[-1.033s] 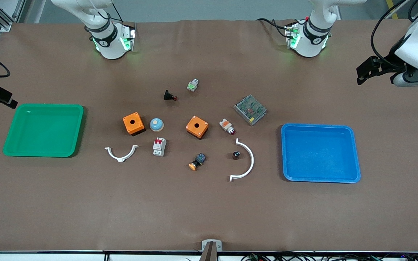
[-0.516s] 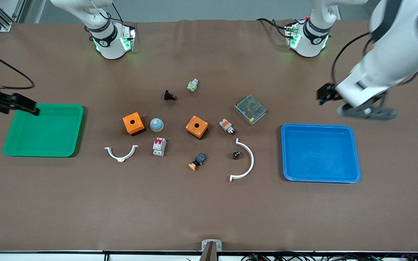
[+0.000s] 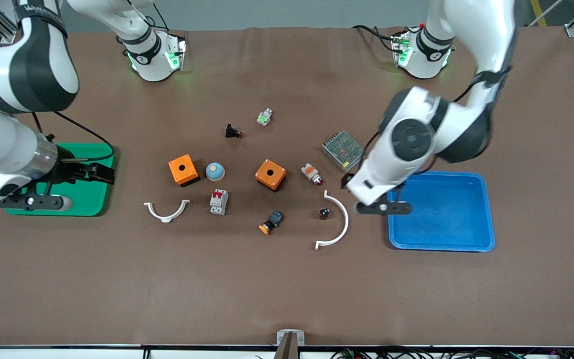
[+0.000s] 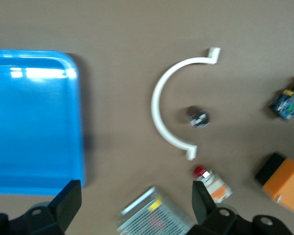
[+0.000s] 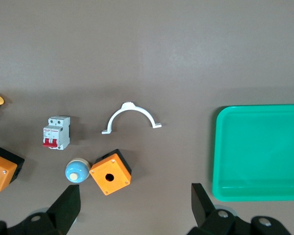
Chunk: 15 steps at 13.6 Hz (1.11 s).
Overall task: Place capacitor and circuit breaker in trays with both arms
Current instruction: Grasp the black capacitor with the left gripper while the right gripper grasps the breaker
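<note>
Both grippers are empty with fingers spread wide, and both have swung in from the table's ends over the last second. From the front camera, the left gripper now hangs over the gap between the blue tray and the big white arc, while the right gripper sits above the green tray. Neither part has budged: the capacitor sits inside the arc's curve, and the circuit breaker stands just nearer the camera than the blue dome, beside the small white bracket. Left wrist view: the capacitor shows up cradled in the arc, with the blue tray off to one side, so that arm looks pretty much lined up for its target. Right wrist view: the circuit breaker is in sight near the bracket and an orange box, but well apart from the green tray, so the right arm probably has more travel left. Nothing picked yet; looks like the approach step for both.
</note>
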Available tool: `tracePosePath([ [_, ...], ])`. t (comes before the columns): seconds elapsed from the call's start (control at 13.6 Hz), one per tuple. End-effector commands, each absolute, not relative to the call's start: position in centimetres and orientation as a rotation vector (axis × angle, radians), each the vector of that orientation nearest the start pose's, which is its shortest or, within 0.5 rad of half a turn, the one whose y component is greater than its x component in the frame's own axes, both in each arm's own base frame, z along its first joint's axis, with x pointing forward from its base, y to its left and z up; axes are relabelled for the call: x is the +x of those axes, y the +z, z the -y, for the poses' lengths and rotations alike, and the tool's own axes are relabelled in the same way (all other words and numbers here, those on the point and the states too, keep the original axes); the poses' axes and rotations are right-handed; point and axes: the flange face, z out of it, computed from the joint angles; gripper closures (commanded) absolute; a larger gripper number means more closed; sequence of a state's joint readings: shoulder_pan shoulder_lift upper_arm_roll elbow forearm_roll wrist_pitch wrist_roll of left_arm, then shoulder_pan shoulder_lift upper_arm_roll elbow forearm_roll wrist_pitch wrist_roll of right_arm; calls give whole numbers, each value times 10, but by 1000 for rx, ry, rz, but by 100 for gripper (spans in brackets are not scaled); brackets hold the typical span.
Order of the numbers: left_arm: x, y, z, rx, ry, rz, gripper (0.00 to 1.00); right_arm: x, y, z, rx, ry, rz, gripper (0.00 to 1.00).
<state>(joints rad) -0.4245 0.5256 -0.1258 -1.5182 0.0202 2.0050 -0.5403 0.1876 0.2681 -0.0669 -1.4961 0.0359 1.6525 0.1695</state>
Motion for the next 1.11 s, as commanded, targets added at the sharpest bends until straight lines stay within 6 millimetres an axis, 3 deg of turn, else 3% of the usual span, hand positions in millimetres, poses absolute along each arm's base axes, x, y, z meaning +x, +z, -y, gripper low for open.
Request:
tracePosePath([
  [0.0, 602, 300, 387, -3190, 38, 80, 9, 636, 488, -104, -3144, 183, -114, 0],
  [0.22, 595, 254, 407, -3194, 40, 90, 19, 633, 441, -155, -3117, 224, -137, 0],
  [0.3, 592, 243, 411, -3192, 42, 85, 22, 628, 422, -179, -3116, 221, -202, 0],
  [0.44, 592, 226, 413, -3195, 33, 81, 28, 616, 390, -209, -3115, 176, -244, 0],
  [0.74, 595, 201, 413, -3209, -22, 71, 35, 603, 317, -242, -3109, 86, -181, 0],
  [1.03, 598, 188, 411, -3218, -53, 67, 42, 604, 277, -261, -3107, 32, -145, 0],
])
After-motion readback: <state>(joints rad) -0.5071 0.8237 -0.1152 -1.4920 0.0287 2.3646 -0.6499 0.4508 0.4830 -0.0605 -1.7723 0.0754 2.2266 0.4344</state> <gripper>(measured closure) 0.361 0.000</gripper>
